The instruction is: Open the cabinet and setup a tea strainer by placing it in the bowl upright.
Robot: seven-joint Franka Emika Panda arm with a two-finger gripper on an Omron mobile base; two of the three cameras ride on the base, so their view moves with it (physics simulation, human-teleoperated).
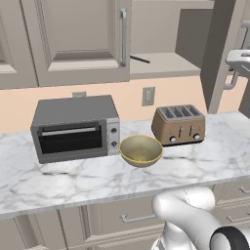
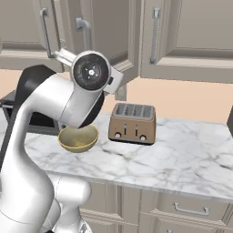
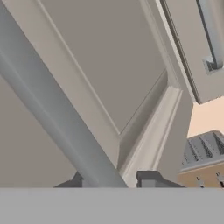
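Glossy white rounded arm [image 2: 41, 118] segments with dark joints, 1 round black end cap.

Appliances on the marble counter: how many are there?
2. A grey toaster oven stands at the left and a brown toaster at the right, with the yellowish bowl between them. Others may be out of frame.

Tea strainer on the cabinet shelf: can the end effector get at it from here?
Probably yes: the right door stands swung open, leaving the tea strainer's handle exposed on the shelf.

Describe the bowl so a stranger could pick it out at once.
On the marble counter, look between the grey toaster oven and the brown toaster. The bowl sits just in front of them: round, yellowish-olive, open-topped, the one smooth, curved thing among boxy appliances.
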